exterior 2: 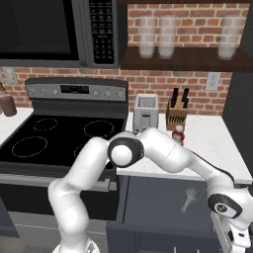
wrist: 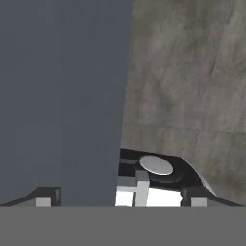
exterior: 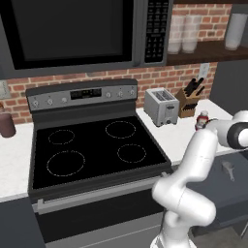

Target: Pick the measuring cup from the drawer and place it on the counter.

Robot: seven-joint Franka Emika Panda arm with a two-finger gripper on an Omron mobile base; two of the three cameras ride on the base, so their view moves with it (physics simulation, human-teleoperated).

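Note:
The measuring cup [exterior 2: 189, 198], a tiny grey metal cup with a short handle, lies inside the open drawer [exterior 2: 148, 200] below the white counter [exterior 2: 210, 143]. From the left base view the measuring cup [exterior: 227, 169] shows in the drawer [exterior: 238, 196], just right of my arm, under the counter [exterior: 177, 133]. My arm reaches down past the drawer's right end, its wrist [exterior 2: 225, 205] low. In the hand view my gripper [wrist: 122, 197] is open, fingertips [wrist: 48, 198] wide apart. It holds nothing. A flat dark grey panel [wrist: 62, 96] stands close in front, its edge between the fingers.
On the counter stand a toaster [exterior: 161, 106], a knife block [exterior: 189, 101] and a white-capped little red bottle [exterior: 202, 119]. The black stovetop [exterior: 92, 147] lies left of them, with a maroon tumbler [exterior: 6, 125] beyond it. Grey floor [wrist: 192, 72] lies beside the panel.

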